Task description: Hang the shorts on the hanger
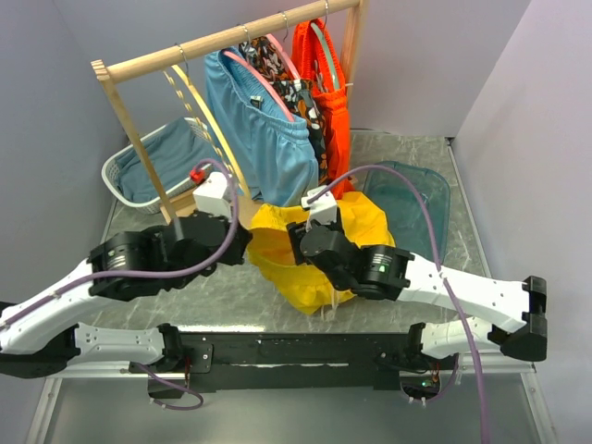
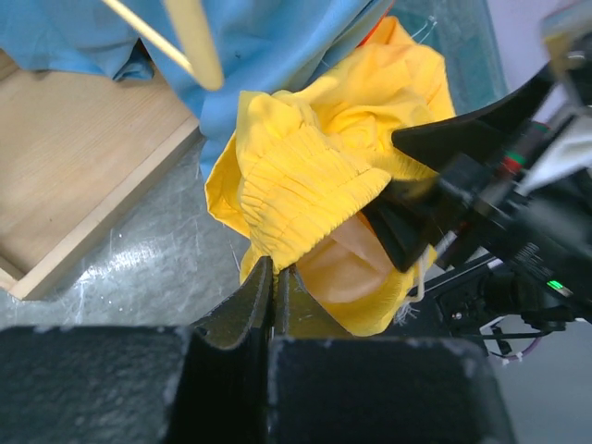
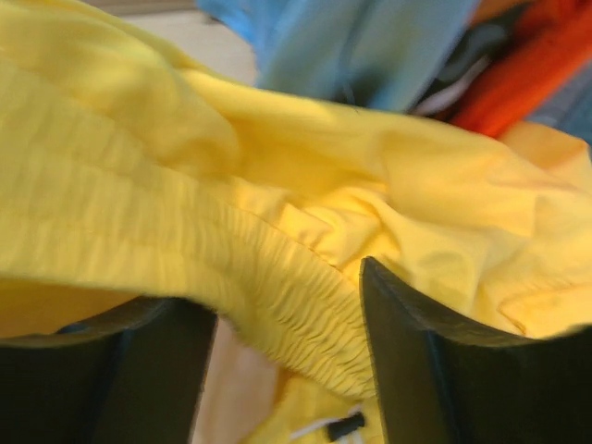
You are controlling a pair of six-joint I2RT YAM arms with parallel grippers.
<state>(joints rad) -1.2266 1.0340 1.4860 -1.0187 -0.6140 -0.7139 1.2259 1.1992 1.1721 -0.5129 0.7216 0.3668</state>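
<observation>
Beside the shorts (image 1: 277, 264) — light blue shorts (image 1: 264, 134), rack post (image 1: 139, 143).

Bright, even light, soft shadows. Glare streaks the worktop (image 2: 120, 268) in the left wrist view; the right wrist view is soft, the shorts (image 3: 416, 213) blurred up close.

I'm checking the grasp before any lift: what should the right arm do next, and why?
Probably close the right pincer: the elastic waistband of the yellow shorts lies between its open fingers, while the left pincer is shut on the fabric's edge.
</observation>
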